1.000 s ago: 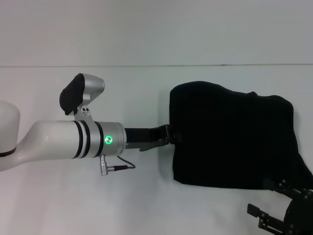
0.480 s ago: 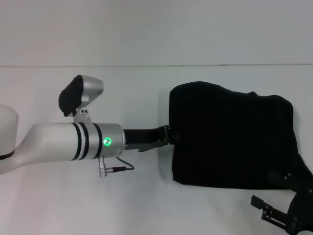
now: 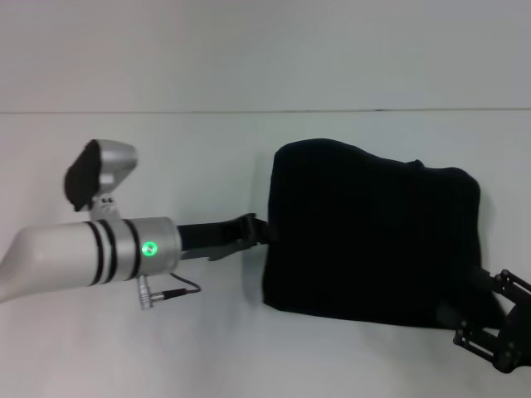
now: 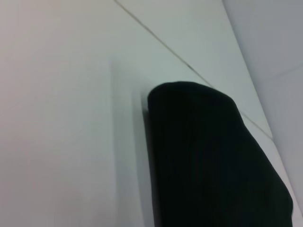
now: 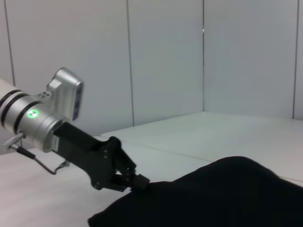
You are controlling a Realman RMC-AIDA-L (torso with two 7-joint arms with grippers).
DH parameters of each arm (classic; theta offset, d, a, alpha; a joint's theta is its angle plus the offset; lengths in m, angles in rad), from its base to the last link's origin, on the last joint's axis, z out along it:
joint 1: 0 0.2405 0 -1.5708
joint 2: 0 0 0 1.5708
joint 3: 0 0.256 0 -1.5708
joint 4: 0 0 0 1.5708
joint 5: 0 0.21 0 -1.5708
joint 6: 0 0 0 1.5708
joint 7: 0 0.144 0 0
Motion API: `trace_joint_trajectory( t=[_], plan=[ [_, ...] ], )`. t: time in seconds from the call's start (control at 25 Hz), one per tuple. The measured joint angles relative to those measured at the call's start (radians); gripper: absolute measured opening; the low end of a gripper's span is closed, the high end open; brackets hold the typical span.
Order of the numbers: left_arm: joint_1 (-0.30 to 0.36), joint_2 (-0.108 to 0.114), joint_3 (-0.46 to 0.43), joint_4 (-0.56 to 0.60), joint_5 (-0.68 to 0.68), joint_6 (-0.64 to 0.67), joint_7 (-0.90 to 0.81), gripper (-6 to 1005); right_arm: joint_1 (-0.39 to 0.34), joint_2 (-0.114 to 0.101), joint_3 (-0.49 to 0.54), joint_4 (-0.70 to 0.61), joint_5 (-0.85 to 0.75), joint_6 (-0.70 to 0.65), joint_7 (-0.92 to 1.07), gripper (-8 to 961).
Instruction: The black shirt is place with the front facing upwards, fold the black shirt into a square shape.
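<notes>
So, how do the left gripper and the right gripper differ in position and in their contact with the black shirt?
The left gripper reaches in from the robot's left and pinches the black shirt at its left edge; the right gripper sits low at the shirt's near right corner, open and not holding it. The left arm shows in part; the right is mostly out of frame. Both are black.

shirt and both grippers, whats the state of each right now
shirt: folded into a rough rectangle, lying flat on the table, no lettering showing
left gripper: at the shirt's left edge, shut on the cloth
right gripper: low at the shirt's near right corner, open, not holding the cloth
</notes>
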Motion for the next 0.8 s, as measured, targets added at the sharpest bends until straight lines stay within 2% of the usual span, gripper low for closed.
trace_joint_trajectory(
  t=[0.2,0.4,0.8],
  plan=[
    [0.066,0.006,-0.066,0.041,0.003,0.052,0.015,45,0.012,0.0,0.016,0.001,0.0,0.004,0.0,779],
    [0.159,0.007,-0.162,0.089,0.007,0.127,0.047,52,0.025,0.001,0.031,0.003,0.0,0.014,-0.001,779],
    [0.26,0.002,-0.267,0.093,0.009,0.235,0.123,64,0.04,0.005,0.031,0.018,0.033,0.049,-0.002,778]
  ],
)
